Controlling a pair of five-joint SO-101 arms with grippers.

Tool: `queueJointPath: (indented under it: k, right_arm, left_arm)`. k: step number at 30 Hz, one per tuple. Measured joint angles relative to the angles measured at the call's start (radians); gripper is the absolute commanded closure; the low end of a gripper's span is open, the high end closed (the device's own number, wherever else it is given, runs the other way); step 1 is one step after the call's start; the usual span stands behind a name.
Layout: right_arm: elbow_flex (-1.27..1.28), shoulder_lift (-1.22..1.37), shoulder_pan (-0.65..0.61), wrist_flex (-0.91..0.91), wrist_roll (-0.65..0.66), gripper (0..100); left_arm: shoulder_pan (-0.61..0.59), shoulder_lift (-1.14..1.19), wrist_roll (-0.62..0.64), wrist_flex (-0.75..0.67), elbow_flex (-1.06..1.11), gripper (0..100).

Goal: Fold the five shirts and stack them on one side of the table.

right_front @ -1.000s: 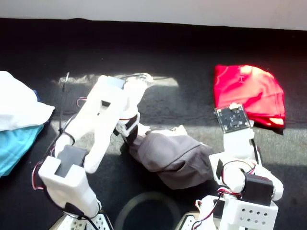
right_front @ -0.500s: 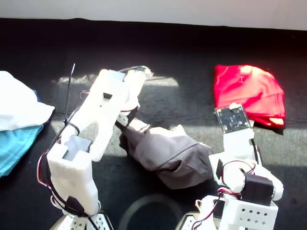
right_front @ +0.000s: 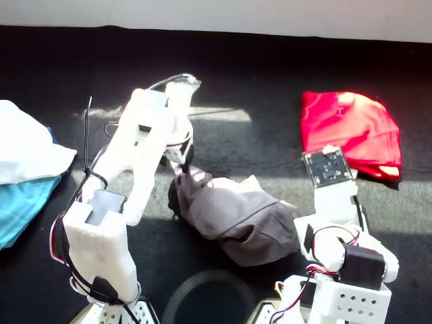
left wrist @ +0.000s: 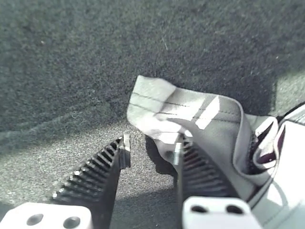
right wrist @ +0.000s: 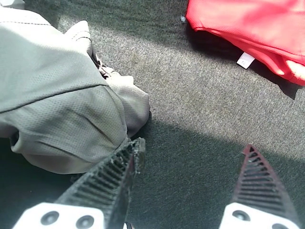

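Observation:
A crumpled grey shirt (right_front: 236, 216) lies in the middle of the table between the two arms. In the left wrist view, my left gripper (left wrist: 150, 148) stands open over the carpet at a corner of the grey shirt (left wrist: 186, 114). One of its fingers (left wrist: 190, 167) rests against the cloth edge. From above, the left gripper (right_front: 183, 162) is at the shirt's left end. My right gripper (right wrist: 190, 157) is open above bare carpet, with the grey shirt (right wrist: 57, 109) on one side and a folded red shirt (right wrist: 248, 28) beyond. The red shirt (right_front: 351, 131) lies at the right.
A white shirt (right_front: 27, 148) lies on top of a blue shirt (right_front: 20, 202) at the left edge. The right arm (right_front: 334, 202) stands near the front right. A loose cable (right_front: 88, 135) sticks up beside the left arm. Dark carpet (right_front: 256, 74) covers the table.
My left arm has swung toward the far side of the table, its gripper moving up along the grey shirt's left end, which shifted a little leftward. The right arm has kept still.

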Motion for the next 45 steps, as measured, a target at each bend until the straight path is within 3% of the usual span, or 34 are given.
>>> queueJointPath:
  k: [12,17,23,29,34,39,45]
  right_arm:
    - [0.0,0.0,0.0,0.0,0.0,69.4]
    - [0.0,0.0,0.0,0.0,0.0,69.4]
    - [0.0,0.0,0.0,0.0,0.0,69.4]
    - [0.0,0.0,0.0,0.0,0.0,69.4]
    - [0.0,0.023,0.0,-0.028,-0.002,69.4]
    - [-0.029,0.215,-0.009,-0.121,-0.109,69.4]
    - [-0.276,0.506,-0.212,-0.141,-0.245,69.3]
  left_arm:
    - [0.0,0.172,0.031,-0.015,-0.046,79]
    - [0.003,0.187,0.032,0.003,-0.117,100]
    - [-0.029,0.187,0.034,0.069,-0.184,99]
    - [-0.21,0.189,0.025,0.193,-0.302,99]
    - [-0.41,0.189,-0.084,0.322,-0.45,99]
    - [-0.568,0.189,-0.184,0.393,-0.496,99]
    - [-0.717,0.18,-0.348,0.397,-0.348,99]
